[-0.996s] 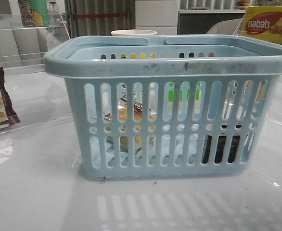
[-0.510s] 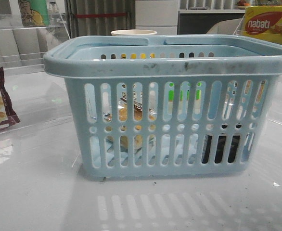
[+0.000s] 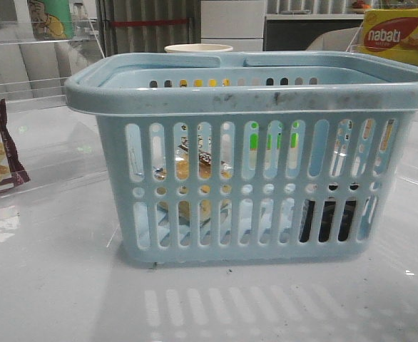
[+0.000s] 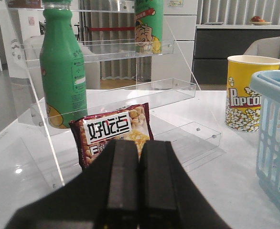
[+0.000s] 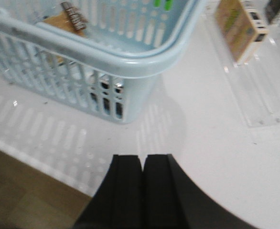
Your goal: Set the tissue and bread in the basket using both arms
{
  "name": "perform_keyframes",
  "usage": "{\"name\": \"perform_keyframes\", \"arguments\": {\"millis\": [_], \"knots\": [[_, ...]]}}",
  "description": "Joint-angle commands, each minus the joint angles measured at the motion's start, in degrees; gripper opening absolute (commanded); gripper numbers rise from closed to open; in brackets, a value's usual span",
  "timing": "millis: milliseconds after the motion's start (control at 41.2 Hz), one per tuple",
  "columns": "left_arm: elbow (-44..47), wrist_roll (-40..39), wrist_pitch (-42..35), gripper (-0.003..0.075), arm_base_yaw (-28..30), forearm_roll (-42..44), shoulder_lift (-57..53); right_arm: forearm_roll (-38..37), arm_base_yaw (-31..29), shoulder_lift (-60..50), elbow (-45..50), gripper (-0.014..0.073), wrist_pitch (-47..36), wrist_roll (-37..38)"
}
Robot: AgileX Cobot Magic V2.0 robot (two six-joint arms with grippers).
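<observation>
The fingers [image 4: 139, 183] of the left gripper are pressed flat together with nothing between them, pointed toward a cracker packet [image 4: 115, 134] that leans at the foot of a clear acrylic rack [image 4: 106, 47], with a green bottle [image 4: 62, 71] on the rack and a popcorn cup [image 4: 247, 93] off to the side. The fingers [image 5: 142, 183] of the right gripper are likewise closed on nothing, hanging above the white desk [image 3: 52, 285] just outside a corner of the basket [image 3: 252, 96]. Both task items already lie inside the basket: the bread [image 3: 193, 174] shows through the slots on the robot's left half, golden-brown in its clear packet with a dark label strip, and the tissue [image 3: 329, 219] shows as a dark block low on the right half, resting on the basket floor. Judged from this, the placing looks finished and neither arm has anything left to carry. Were either item to be picked again, the bread would likely be light and soft, its film slippery and easily crushed, so a gentle pinch across the packet's middle or at a sealed end would suit it. The tissue pack should be light and compressible but squarer, best taken across its narrow sides. The yellow nabati box [image 3: 400, 35] stands well behind the basket.
</observation>
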Motion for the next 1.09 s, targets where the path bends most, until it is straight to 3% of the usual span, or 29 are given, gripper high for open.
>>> {"name": "perform_keyframes", "arguments": {"millis": [0, 97, 267, 559, 1069], "knots": [[0.0, -0.6, -5.0, 0.0091, -0.4, 0.0, -1.1, -0.6, -6.1, -3.5, 1.4, 0.0058, -5.5, -0.4], [0.0, -0.6, -5.0, 0.0091, -0.4, 0.0, -1.1, -0.7, -11.9, -7.7, 6.2, 0.0058, -9.0, -0.4], [0.0, -0.6, -5.0, 0.0091, -0.4, 0.0, -1.1, -0.7, -19.7, -15.9, 18.6, 0.0058, -24.1, -0.4], [0.0, -0.6, -5.0, 0.0091, -0.4, 0.0, -1.1, -0.7, -20.9, -25.4, 35.5, 0.0058, -46.6, -0.1], [0.0, -0.6, -4.9, 0.0091, -0.4, 0.0, -1.0, -0.7, -18.0, -25.3, 35.6, 0.0058, -48.2, 0.0]]}}
